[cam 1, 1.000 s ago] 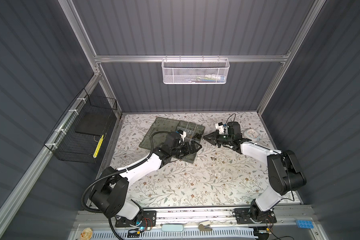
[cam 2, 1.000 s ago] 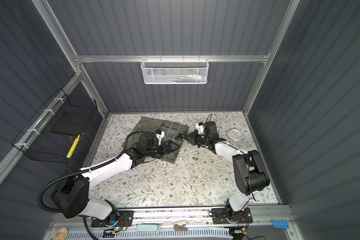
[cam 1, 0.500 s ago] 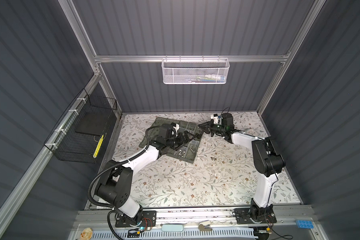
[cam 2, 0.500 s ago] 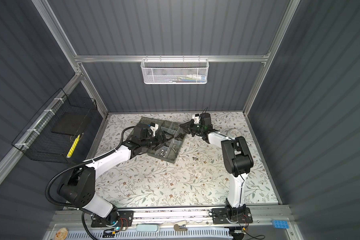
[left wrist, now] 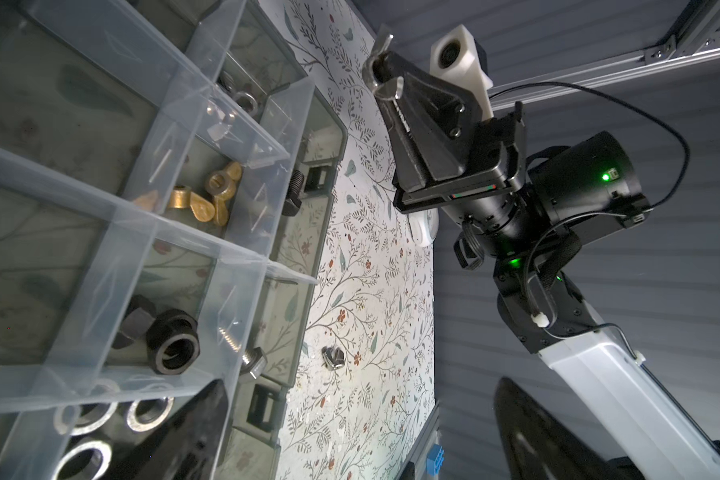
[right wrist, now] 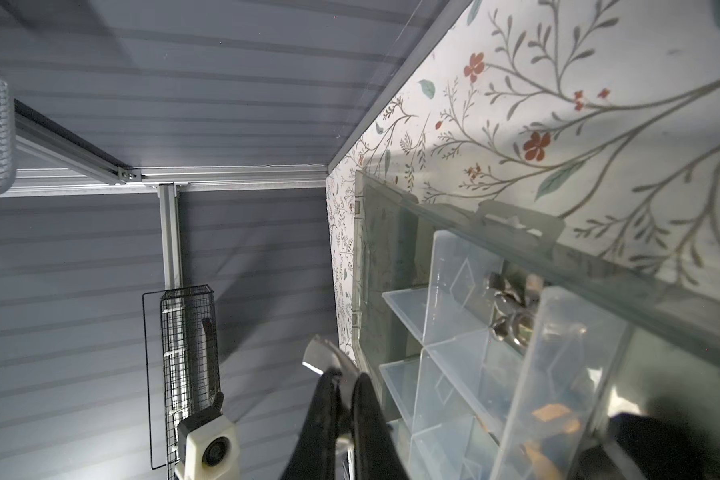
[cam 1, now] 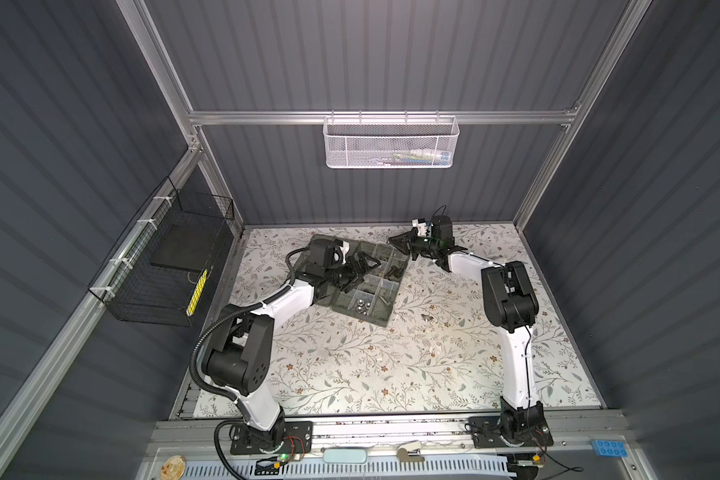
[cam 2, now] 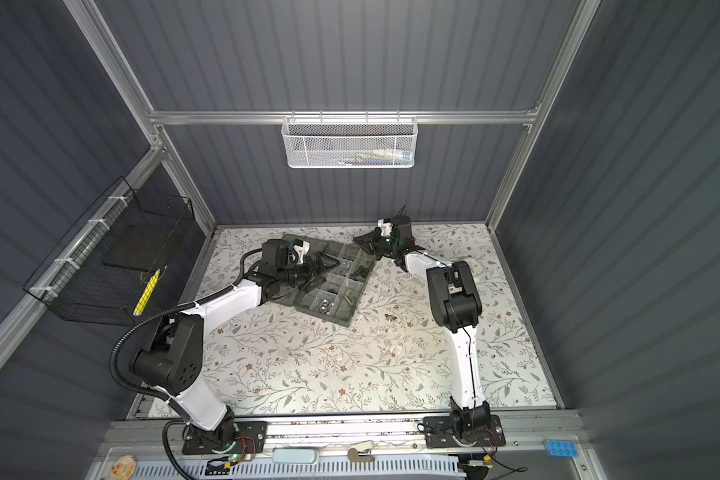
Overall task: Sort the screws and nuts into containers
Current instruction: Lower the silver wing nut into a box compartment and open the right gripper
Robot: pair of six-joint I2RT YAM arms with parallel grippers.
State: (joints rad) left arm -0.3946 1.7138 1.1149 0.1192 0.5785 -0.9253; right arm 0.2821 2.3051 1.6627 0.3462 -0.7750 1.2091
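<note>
Counter [cam 1: 350, 374] carries the organiser box [cam 1: 385, 318], which lies open so that parts can be dropped straight in. Left hand [cam 1: 371, 266] hovers over its middle, spread wide, with nothing seen between the fingers. Right hand [cam 1: 395, 242] is pinched on a silver wing nut [right wrist: 314, 357] at the box's far corner, likely lining up a drop. One loose nut [cam 1: 427, 318] lies on the counter near the box.
</note>
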